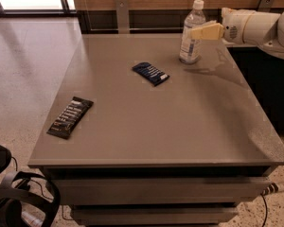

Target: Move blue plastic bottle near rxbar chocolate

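The blue plastic bottle point(191, 33) stands upright near the far right of the grey table point(180, 122); it is clear with a white cap and a blue-and-white label. The rxbar chocolate point(70, 117), a flat black wrapper with white lettering, lies near the table's left edge, far from the bottle. My gripper point(196, 32) reaches in from the right at mid-bottle height, its cream fingers overlapping the bottle's right side. I cannot tell if it touches the bottle.
A dark blue bar wrapper point(151, 73) lies on the table between the bottle and the rxbar. A wood-panelled wall runs behind the table. Dark cabinetry stands at the right. Black cables and gear lie on the floor at lower left.
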